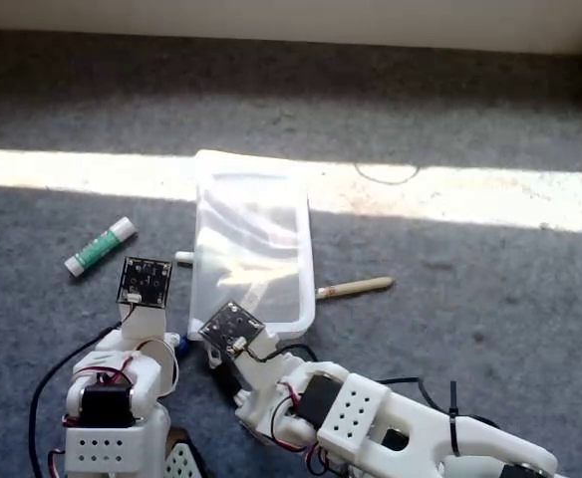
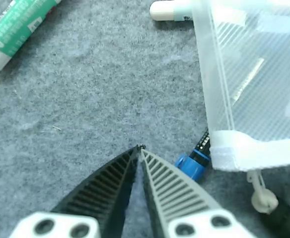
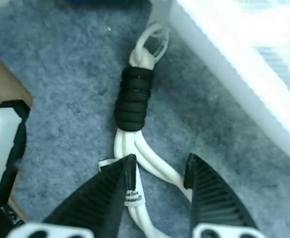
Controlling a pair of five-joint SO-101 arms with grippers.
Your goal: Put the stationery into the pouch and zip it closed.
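Translucent white mesh pouch lies flat just ahead of both your grippers. Your left gripper is closed tight on nothing, over the grey carpet. A blue-capped pen lies just beside it and a glue stick farther ahead. Your right gripper stands parted, holding nothing, with the pouch's white pull cord lying between its jaws.
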